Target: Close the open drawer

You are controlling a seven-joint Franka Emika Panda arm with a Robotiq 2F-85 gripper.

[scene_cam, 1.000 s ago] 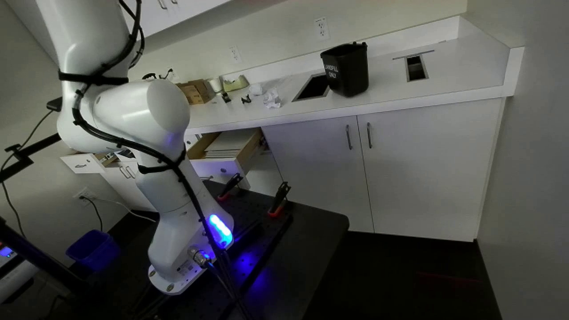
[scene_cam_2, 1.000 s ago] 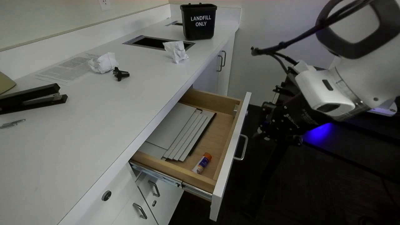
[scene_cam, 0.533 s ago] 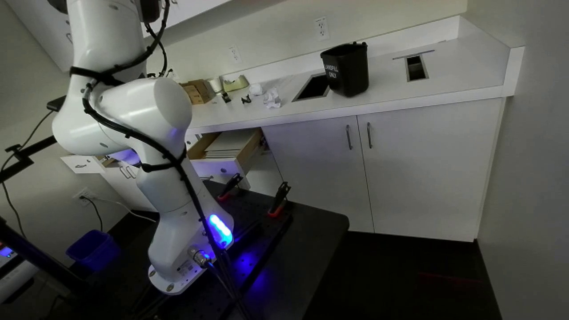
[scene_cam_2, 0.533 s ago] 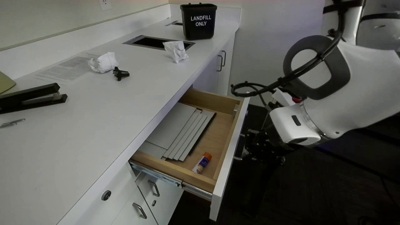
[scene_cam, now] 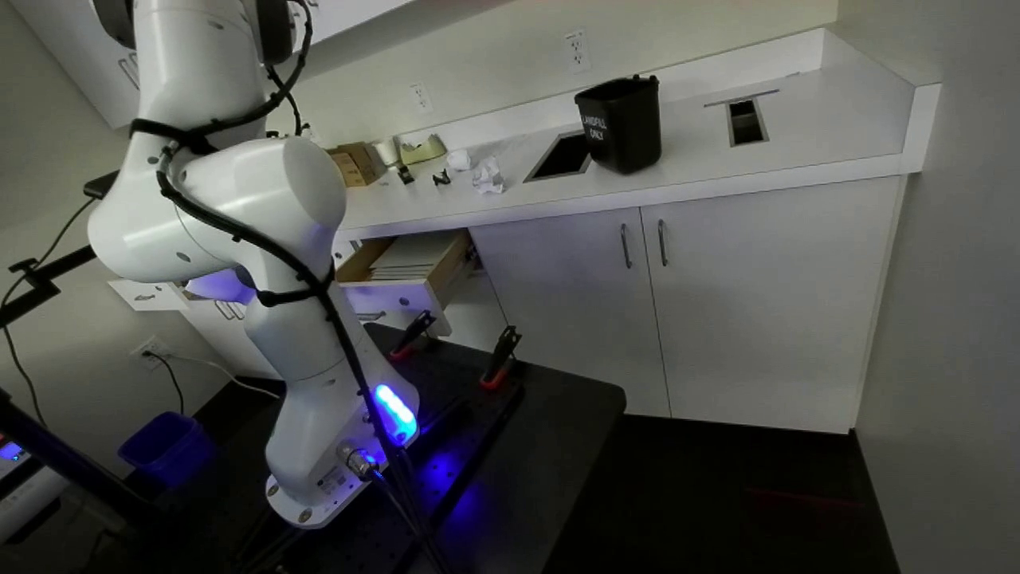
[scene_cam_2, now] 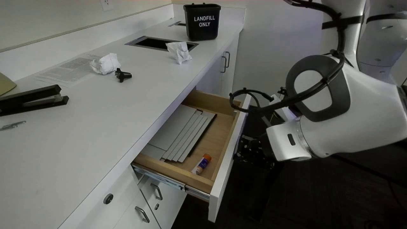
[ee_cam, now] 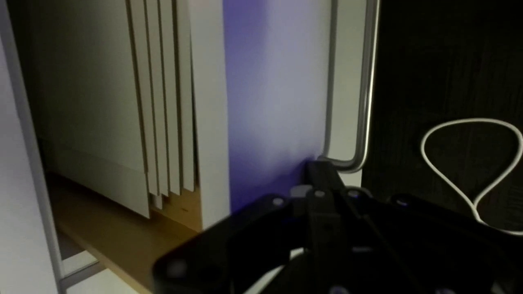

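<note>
Your tool (ee_cam: pixel 320 165) is drawn in narrow, its jaws together with nothing seen between them. Its tips look to be up against the flat white front (ee_cam: pixel 278 90) of the drawer (scene_cam_2: pixel 222 176), right by one end of the handle (ee_cam: pixel 369 81); whether they touch it too, you can't tell. In an exterior view the drawer stands well out from under the surface (scene_cam_2: pixel 79 133), so most of the closing looks left to do. Expect a stiff front and an easy roll: the metal slide (scene_cam_2: pixel 168 181) should carry the weight, so a steady push ought to do it without any grip. That front looks smooth, and your tips may skate sideways; aim for the middle, close by the handle, or the drawer could bind. Inside, the glue stick (scene_cam_2: pixel 202 164) may roll and the thin boards (scene_cam_2: pixel 173 130) behind it may slide if you shove hard. Up on the surface, a black stapler (scene_cam_2: pixel 31 96) and two crumpled papers (scene_cam_2: pixel 105 64) lie well apart from your line of push, and the dark bin (scene_cam_2: pixel 202 28) stands farther off, beside a rectangular opening (scene_cam_2: pixel 154 43).
</note>
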